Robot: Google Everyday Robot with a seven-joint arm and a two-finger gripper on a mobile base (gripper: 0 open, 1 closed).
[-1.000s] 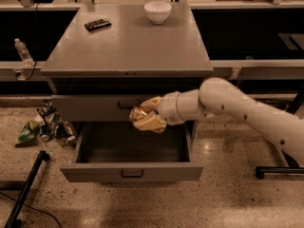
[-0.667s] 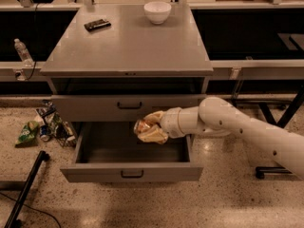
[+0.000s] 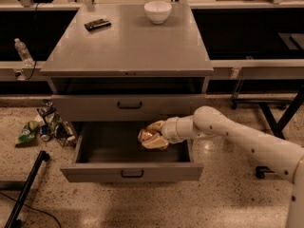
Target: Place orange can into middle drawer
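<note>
The wide grey metal middle drawer (image 3: 95, 172) stands open low in the grey cabinet (image 3: 128, 51). The small shiny orange can (image 3: 146, 137) is within the drawer's right half, clasped by the white arm's gripper (image 3: 154, 136). A white bowl (image 3: 157, 11) and a flat black rectangle (image 3: 97, 24) sit on the cabinet top, and wrappers (image 3: 45, 127) litter the speckled floor (image 3: 228, 198) to the cabinet's left.

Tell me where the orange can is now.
Camera view: the orange can is held in the pincer, over the right half of the open middle drawer.
</note>
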